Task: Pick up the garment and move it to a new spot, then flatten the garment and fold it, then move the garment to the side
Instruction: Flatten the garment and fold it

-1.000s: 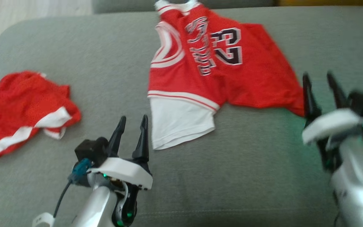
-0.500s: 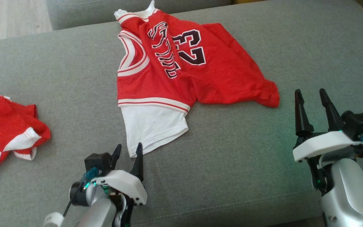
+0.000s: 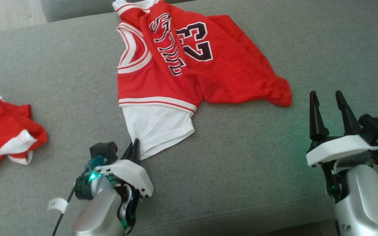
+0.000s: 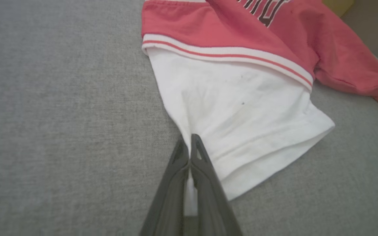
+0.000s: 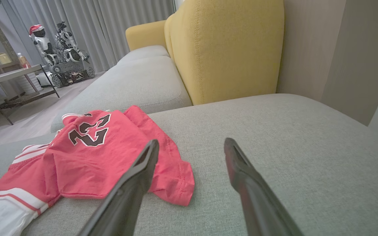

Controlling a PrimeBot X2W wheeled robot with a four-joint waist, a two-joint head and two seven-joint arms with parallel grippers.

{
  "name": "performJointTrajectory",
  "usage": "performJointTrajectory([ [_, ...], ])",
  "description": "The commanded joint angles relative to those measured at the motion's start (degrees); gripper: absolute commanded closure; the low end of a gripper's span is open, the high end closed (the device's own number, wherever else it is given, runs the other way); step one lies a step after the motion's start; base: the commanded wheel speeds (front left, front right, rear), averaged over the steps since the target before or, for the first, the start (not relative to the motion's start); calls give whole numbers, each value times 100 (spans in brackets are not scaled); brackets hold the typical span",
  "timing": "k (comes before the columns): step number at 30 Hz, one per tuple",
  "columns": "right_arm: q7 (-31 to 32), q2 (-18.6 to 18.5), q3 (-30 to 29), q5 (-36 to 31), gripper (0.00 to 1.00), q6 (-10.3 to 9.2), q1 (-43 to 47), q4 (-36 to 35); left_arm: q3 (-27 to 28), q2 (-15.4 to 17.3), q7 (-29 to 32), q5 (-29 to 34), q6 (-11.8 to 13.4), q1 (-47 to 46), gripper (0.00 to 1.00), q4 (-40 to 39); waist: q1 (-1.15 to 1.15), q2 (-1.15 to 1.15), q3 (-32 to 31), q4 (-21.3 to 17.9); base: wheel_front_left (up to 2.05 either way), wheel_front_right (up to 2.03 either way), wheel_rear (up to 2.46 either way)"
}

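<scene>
The garment (image 3: 189, 65) is a red jersey with a dark "23" and white sleeves, lying crumpled on the grey sofa seat (image 3: 248, 170). My left gripper (image 3: 135, 146) is shut on the near corner of its white sleeve (image 4: 241, 108). In the left wrist view, white cloth shows pinched between the closed fingers of the left gripper (image 4: 189, 139). My right gripper (image 3: 325, 95) stands open above the seat, just right of the garment's red corner (image 3: 282, 95). The right wrist view shows the right gripper (image 5: 191, 142) with nothing between its fingers and the garment (image 5: 103, 154) to its left.
A second red and white cloth (image 3: 2, 127) lies bunched at the seat's left edge. A yellow back cushion (image 5: 228, 49) rises beyond the garment. Further off stand a side table (image 5: 8, 75) and a toy robot (image 5: 61, 42) on the floor.
The head camera has shifted. My left gripper moved down to the white sleeve's corner and closed on it. The right gripper stays open.
</scene>
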Motion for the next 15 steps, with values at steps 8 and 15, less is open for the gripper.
performJointTrajectory([
  [8,192,104,-185,-173,0,-4,-75,187,1333,53,-29,478,405,115,100,-1952,0,0,-46,340,0,0,0],
  [15,297,162,-347,-136,0,-4,-160,639,1727,53,-29,819,491,577,100,-2971,0,0,-65,541,0,0,0],
])
